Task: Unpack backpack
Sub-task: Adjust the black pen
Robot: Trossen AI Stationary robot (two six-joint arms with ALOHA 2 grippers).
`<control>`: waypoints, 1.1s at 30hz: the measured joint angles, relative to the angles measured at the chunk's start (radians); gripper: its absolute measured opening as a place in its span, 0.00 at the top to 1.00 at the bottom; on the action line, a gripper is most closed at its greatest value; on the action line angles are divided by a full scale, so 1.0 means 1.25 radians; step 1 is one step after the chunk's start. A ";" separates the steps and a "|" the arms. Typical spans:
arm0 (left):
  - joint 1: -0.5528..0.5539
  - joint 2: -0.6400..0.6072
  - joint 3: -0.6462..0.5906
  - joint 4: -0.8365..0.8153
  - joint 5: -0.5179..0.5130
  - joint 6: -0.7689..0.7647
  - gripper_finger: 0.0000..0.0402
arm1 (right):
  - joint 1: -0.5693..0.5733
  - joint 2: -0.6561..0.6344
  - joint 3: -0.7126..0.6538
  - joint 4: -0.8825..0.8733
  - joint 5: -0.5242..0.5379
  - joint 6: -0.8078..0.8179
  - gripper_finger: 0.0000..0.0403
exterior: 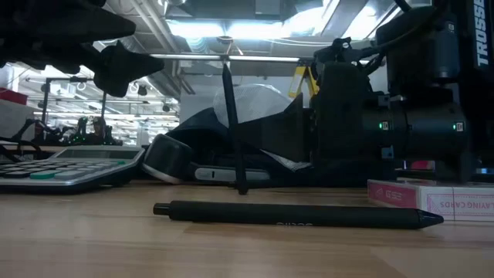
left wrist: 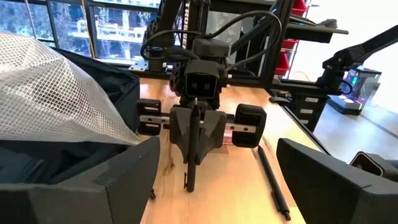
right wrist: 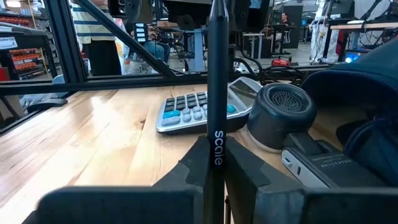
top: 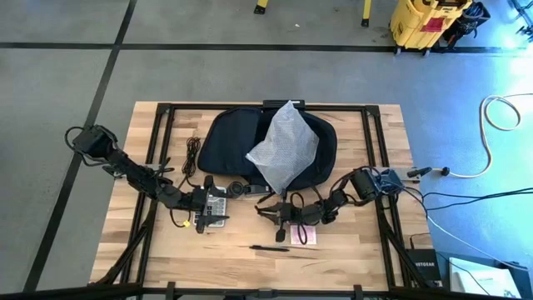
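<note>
We look down on a wooden table (top: 350, 250) where the backpack (top: 229, 137) lies at the far middle, with a white mesh bag (top: 285, 148) resting on top of it. Several things already sit out on the wood in front of it: a calculator (top: 215, 204), a small round speaker (right wrist: 284, 112), a black pen (top: 271, 247), a pink card box (top: 303, 236) and a black cable (top: 193, 154). Our right gripper (top: 268, 212) is clamped on a second pen (right wrist: 217, 93), holding it upright just in front of the backpack. Our left gripper (top: 200, 221) hangs over the calculator with its fingers spread wide and nothing between them. We judge the unpacking well along. The held pen is yet to be set down; whether anything is left inside, we cannot tell.
</note>
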 joint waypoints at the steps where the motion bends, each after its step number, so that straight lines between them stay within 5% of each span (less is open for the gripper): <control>1: 0.000 0.000 0.000 0.000 0.000 -0.002 0.23 | 0.000 -0.003 0.000 -0.001 0.000 -0.004 0.96; 20: 0.000 0.009 0.041 -0.003 0.036 -0.047 0.23 | 0.000 -0.126 0.005 -0.001 0.002 -0.012 0.96; 33: 0.020 0.186 0.156 0.046 0.017 -0.048 0.23 | 0.000 -0.126 0.121 -0.018 -0.057 -0.065 0.96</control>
